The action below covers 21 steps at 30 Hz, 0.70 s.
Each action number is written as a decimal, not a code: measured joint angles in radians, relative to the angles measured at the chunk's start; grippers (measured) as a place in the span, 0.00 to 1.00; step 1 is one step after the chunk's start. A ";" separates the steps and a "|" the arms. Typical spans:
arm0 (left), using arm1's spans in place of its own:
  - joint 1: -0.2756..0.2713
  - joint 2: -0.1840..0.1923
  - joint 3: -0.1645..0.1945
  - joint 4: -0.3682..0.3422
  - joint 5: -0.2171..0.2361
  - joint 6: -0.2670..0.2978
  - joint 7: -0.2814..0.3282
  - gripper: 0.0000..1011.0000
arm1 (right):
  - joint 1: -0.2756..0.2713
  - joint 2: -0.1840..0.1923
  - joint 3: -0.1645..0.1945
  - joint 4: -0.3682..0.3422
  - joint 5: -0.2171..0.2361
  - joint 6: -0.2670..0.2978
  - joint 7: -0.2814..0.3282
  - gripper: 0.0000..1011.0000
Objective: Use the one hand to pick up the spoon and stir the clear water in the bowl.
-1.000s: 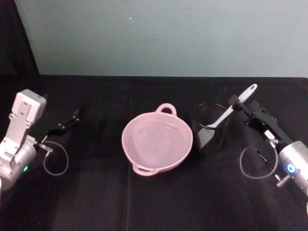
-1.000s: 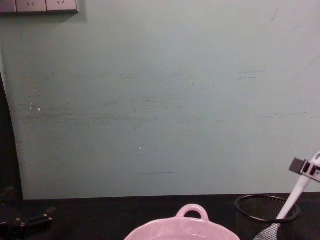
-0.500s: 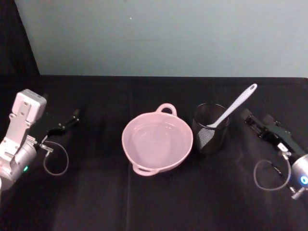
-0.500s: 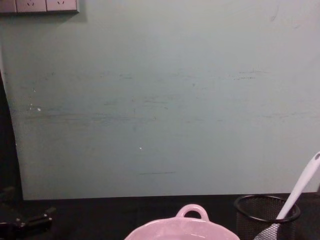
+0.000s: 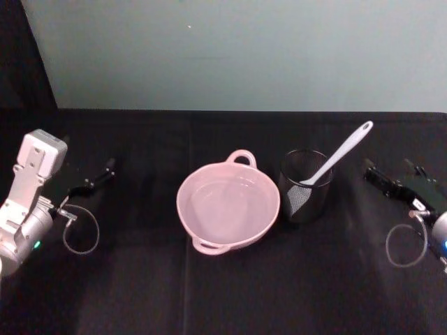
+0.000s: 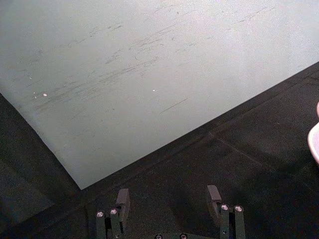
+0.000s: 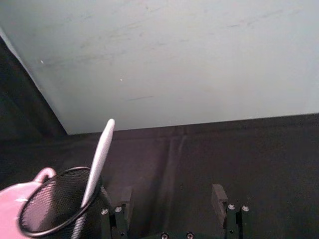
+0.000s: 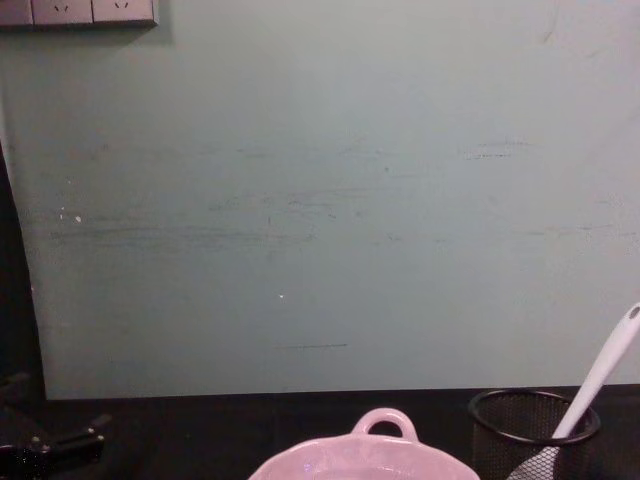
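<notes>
One spoon (image 5: 335, 155) stands well left of right end effector (image 5: 386, 181).

No lettering, brand, number or sign can be read on any surface here. The wall sockets (image 8: 78, 11) at the upper corner of the chest view carry no legible marking.

One pink bowl (image 5: 228, 206) holding water (image 5: 225, 202). One black wire-mesh cup (image 5: 304, 186). One white spoon (image 5: 338, 154). Two grippers: left gripper (image 5: 96, 177), right gripper (image 5: 388, 183). One black-covered bench (image 5: 223, 293).
</notes>
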 joint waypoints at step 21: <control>0.000 0.000 0.000 0.000 0.000 0.000 0.000 1.00 | 0.222 -0.026 -0.212 0.207 -0.529 -0.143 -0.138 0.99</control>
